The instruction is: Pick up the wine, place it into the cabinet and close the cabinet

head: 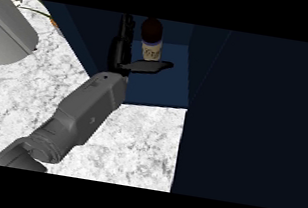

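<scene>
1. Inside the blue cabinet (pixel 155 93), the wine (pixel 151 40) stood upright: dark glass, smooth, likely heavy and breakable; best held round the body.
2. Right hand (pixel 130 59) was beside the bottle, fingers straight, thumb out, grasping nothing.
3. Forearm crossed the mottled marble counter (pixel 136 143).
4. Left hand was unseen.

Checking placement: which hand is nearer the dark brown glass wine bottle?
Right: the right hand sits just left of the bottle inside the blue cabinet; the left hand isn't visible.
</scene>
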Robot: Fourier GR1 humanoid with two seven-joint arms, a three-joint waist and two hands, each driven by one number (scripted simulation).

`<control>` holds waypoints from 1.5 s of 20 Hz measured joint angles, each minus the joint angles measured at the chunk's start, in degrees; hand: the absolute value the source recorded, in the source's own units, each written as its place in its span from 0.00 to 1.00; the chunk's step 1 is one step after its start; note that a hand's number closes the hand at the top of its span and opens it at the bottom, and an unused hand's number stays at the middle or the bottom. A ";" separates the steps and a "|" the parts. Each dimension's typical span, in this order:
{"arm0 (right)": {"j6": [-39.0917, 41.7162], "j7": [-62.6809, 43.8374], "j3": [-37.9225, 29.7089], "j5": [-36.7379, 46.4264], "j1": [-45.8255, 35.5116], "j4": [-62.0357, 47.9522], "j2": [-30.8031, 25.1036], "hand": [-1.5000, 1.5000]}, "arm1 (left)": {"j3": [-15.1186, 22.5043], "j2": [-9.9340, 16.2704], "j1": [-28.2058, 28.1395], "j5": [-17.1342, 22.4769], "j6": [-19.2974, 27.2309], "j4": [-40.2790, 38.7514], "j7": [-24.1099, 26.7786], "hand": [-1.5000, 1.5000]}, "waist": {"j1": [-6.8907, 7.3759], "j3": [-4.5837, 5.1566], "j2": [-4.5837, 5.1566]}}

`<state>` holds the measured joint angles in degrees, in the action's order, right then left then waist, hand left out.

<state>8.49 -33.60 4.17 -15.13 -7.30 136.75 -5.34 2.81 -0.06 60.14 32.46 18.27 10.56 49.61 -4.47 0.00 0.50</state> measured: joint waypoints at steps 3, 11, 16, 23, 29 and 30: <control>-0.36 -0.48 0.22 0.42 0.24 0.22 0.01 0.00 | 3.07 -0.01 -2.34 2.50 -0.14 2.74 -0.24 0.00 | 0.19 -0.02 -0.32; -0.53 -0.22 -0.56 0.50 1.20 0.44 -0.15 0.00 | 16.79 0.06 -13.91 11.37 5.54 16.91 -2.17 0.00 | 1.79 0.01 -0.67; 0.18 0.64 -2.49 0.44 3.07 0.75 -0.92 0.00 | 25.96 0.07 -21.86 13.71 13.35 30.09 -4.04 0.00 | 3.17 -0.02 -0.83; -1.07 0.60 -1.48 0.91 2.79 0.94 -0.37 0.00 | 34.24 0.17 -29.25 11.22 22.85 45.52 -6.75 0.00 | 4.14 -0.01 -0.82; 0.08 1.53 -2.75 0.95 4.55 1.17 -1.14 0.00 | 39.35 0.17 -37.63 7.19 27.89 58.98 -8.94 0.00 | 4.38 -0.01 -0.80; -0.50 1.07 -2.47 1.04 3.96 1.16 -0.97 0.00 | 39.65 0.90 -39.49 6.62 27.90 60.89 -8.76 0.00 | 4.45 -0.02 -0.78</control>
<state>7.99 -32.53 1.70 -14.10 -3.34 137.91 -6.31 42.46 0.83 20.65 39.08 46.17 71.44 40.85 -0.02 -0.02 -0.29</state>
